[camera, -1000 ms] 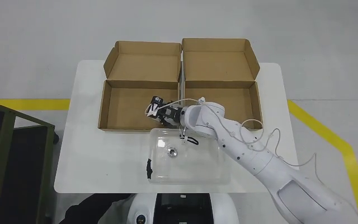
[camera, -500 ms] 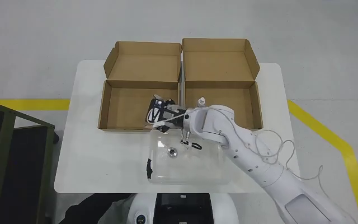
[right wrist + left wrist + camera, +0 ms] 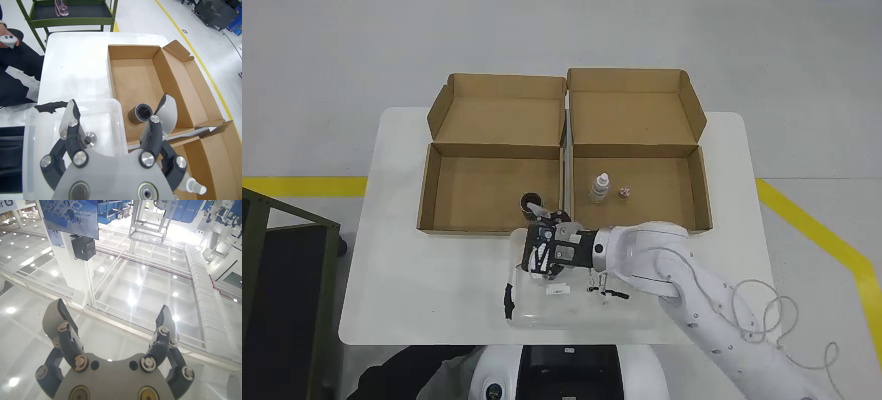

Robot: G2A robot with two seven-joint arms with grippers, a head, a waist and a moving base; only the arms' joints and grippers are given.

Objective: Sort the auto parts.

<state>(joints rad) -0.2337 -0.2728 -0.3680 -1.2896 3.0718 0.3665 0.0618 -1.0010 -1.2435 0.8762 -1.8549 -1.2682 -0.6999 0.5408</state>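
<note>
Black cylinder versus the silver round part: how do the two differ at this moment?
The black cylinder is dark and hollow, while the silver round part is shiny, low and disc-like. The cylinder sits in a cardboard box; the silver part lies in the clear tray, beside one finger of the open right gripper. Both are round, and neither is gripped.

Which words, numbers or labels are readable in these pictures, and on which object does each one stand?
None can be read.
Cardboard boxes: plain, no print visible.
Black cylinder, small bottle: no legible marking.
Hanging screen and blue panels in the hall: some print, too small and blurred to read.
</note>
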